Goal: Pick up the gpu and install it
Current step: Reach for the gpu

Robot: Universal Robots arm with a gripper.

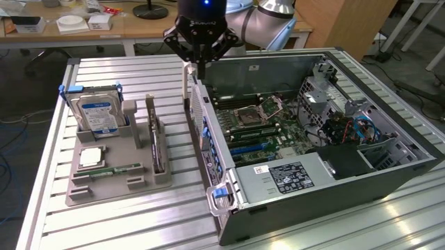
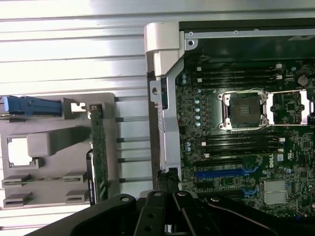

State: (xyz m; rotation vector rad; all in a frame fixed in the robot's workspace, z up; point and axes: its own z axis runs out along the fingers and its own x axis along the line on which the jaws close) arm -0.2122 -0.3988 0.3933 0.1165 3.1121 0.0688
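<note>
The gpu (image 1: 156,148) stands on edge in a slot of the grey holder tray (image 1: 111,185), a thin dark card with a tan end. From the wrist camera the gpu (image 2: 98,152) shows as a narrow green-dark strip in the same tray. My gripper (image 1: 197,72) hangs above the open computer case's rear wall (image 1: 198,112), to the exterior view's right of the gpu and well clear of it. Its fingers are shut with nothing between them. In the wrist view the gripper (image 2: 167,181) sits over the silver case wall (image 2: 165,98), beside the motherboard (image 2: 236,152).
A silver hard drive (image 1: 97,117) with blue rails stands at the back of the tray. A processor chip (image 1: 91,156) and a green memory stick (image 1: 114,171) lie in front. Blue expansion slots (image 2: 221,173) sit on the motherboard. The slatted metal table (image 1: 125,224) carries the tray and the case.
</note>
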